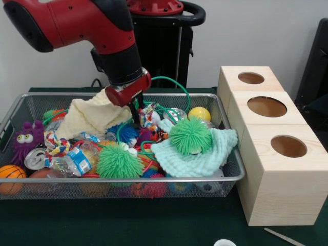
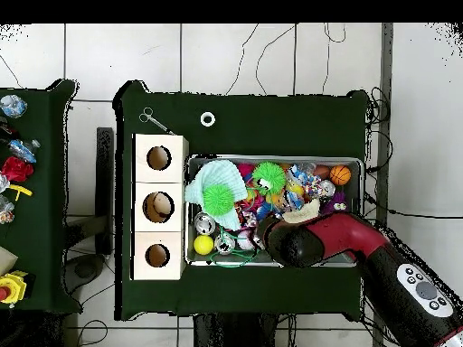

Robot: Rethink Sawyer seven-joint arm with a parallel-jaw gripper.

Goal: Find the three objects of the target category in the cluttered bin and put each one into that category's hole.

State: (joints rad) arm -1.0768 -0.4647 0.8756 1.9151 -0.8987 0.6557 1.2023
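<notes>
The cluttered bin [image 1: 61,94] of silver wire mesh is full of toys and cloths; it also shows in the overhead view [image 2: 360,185]. My gripper [image 1: 136,110] reaches down into the bin's back middle. It sits beside a pale yellow cloth [image 1: 92,116] and above a tangle of green cable and small toys. In the overhead view the red arm [image 2: 316,242] hides it. Three pale wooden boxes stand right of the bin. The mid-sized hole [image 1: 288,146] is in the nearest box, which is the top one in the overhead view [image 2: 158,158].
Two green spiky balls [image 1: 119,162] [image 1: 190,135], a mint cloth [image 1: 205,154], a yellow ball [image 1: 199,113], a purple furry toy [image 1: 28,138], a can [image 1: 35,159] and an orange ball [image 1: 10,177] lie in the bin. A white ring [image 2: 208,118] and a metal tool [image 2: 154,120] lie on the green table.
</notes>
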